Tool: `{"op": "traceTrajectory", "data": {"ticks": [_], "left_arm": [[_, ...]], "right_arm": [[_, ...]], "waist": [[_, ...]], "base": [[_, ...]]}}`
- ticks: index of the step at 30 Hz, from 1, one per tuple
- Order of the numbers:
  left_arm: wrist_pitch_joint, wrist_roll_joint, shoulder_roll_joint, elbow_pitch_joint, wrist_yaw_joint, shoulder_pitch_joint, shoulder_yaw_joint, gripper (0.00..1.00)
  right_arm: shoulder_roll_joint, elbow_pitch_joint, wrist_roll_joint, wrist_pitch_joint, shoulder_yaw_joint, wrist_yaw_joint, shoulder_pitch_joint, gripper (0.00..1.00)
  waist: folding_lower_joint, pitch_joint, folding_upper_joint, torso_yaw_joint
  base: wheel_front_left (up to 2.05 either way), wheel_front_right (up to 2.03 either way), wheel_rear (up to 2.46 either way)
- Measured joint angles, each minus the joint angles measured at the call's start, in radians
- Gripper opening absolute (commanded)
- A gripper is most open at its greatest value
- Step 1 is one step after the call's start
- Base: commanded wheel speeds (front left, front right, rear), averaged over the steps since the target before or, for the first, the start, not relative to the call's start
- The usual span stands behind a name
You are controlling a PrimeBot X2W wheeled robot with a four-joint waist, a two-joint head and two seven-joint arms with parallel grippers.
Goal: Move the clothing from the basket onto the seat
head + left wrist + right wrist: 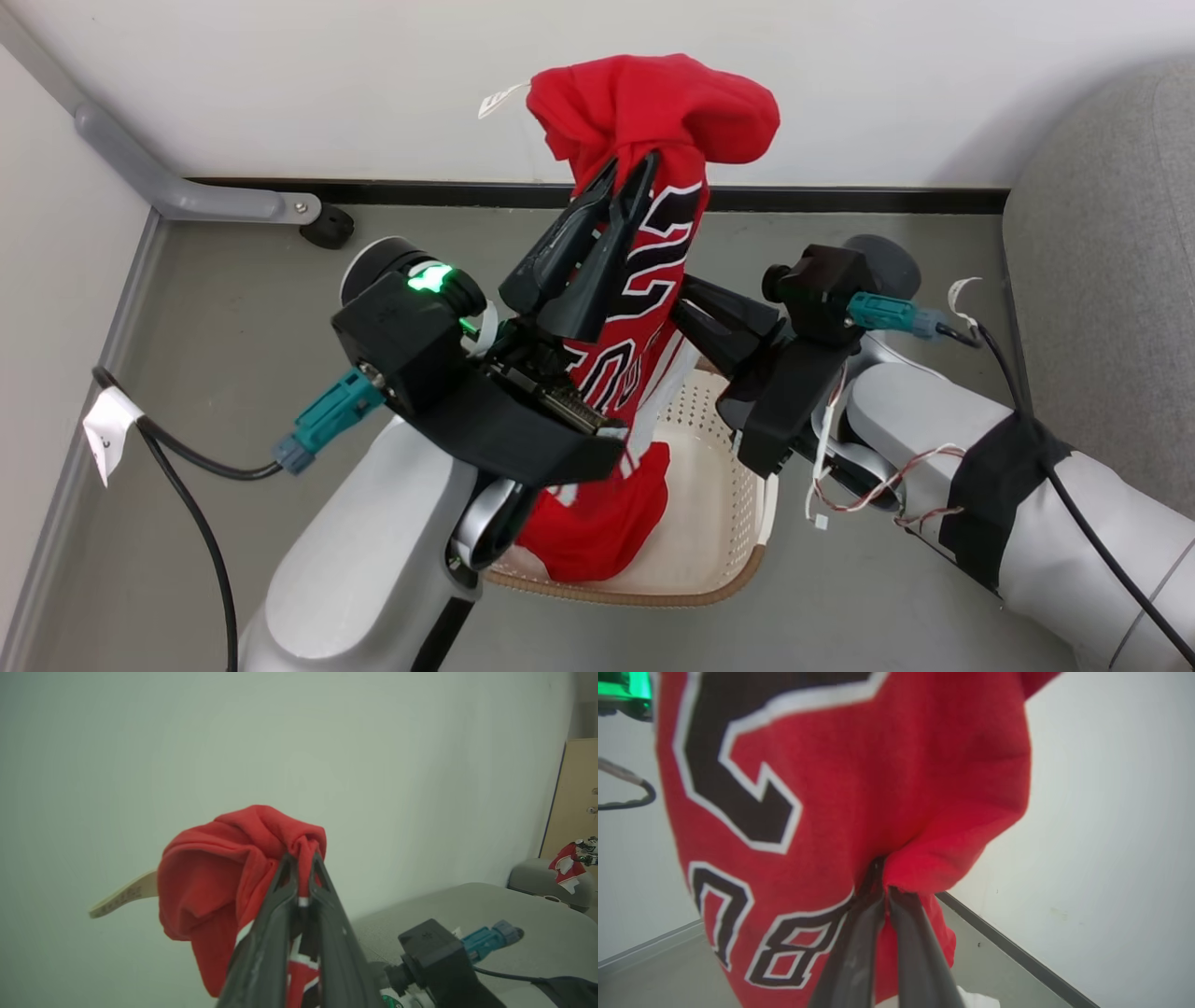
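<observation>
The clothing in hand is a red jersey (653,103) with black white-edged numbers. My left gripper (632,173) is shut on its bunched top and holds it high, so it hangs down into the cream basket (709,583) below. In the left wrist view the left gripper (302,858) pinches the red fabric (210,882). My right gripper (686,303) reaches in from the right at mid-height. In the right wrist view the right gripper (883,879) is shut on a fold of the jersey (878,788). The grey seat (1102,261) lies to the right.
A white wall with a dark baseboard stands close behind. A grey frame leg with a black caster (327,227) sits at the back left. Another red-and-white garment (567,868) hangs from another gripper in the distance, by a wooden cabinet (574,798).
</observation>
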Motion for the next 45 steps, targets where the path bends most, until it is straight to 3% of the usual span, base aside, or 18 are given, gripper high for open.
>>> {"op": "traceTrajectory", "data": {"ticks": [8,9,10,11,19,25,45], "left_arm": [[0.000,0.000,0.007,0.039,0.000,0.002,0.035,0.00],[0.000,0.000,0.005,0.045,0.000,0.002,0.038,0.24],[0.000,0.000,0.004,0.052,0.000,0.002,0.042,0.67],[0.000,0.000,0.003,0.058,0.000,0.002,0.048,1.00],[0.000,0.001,0.003,0.112,0.003,0.009,0.089,1.00],[0.000,0.012,0.016,0.171,0.030,0.016,0.135,1.00],[0.000,0.065,0.073,0.264,0.072,0.188,0.237,1.00]], "right_arm": [[0.004,-0.012,0.045,0.000,-0.006,0.000,-0.009,0.00],[0.001,-0.012,0.053,0.000,-0.009,0.000,-0.009,0.00],[-0.003,-0.014,0.057,0.000,-0.012,0.000,-0.009,0.00],[-0.004,-0.016,0.061,0.000,-0.016,0.000,-0.009,0.00],[-0.007,-0.039,0.081,0.000,-0.028,0.000,-0.010,0.00],[-0.005,-0.048,0.089,0.000,-0.034,0.000,-0.012,0.00],[-0.017,-0.091,0.123,0.000,-0.108,0.000,-0.008,0.00]], "waist": [[0.0000,0.006,0.0000,-0.020],[0.0000,0.006,0.0000,-0.022],[0.0000,0.006,0.0000,-0.023],[0.0000,0.006,0.0000,-0.025],[0.0000,0.003,0.0000,-0.037],[0.0000,-0.003,0.0000,-0.045],[0.0000,-0.055,0.0000,-0.107]], "base": [[0.00,0.00,0.00],[0.00,0.00,0.00],[0.00,0.00,0.00],[0.00,0.00,0.00],[0.00,0.00,0.00],[0.00,0.00,0.00],[0.00,0.00,0.00]]}}
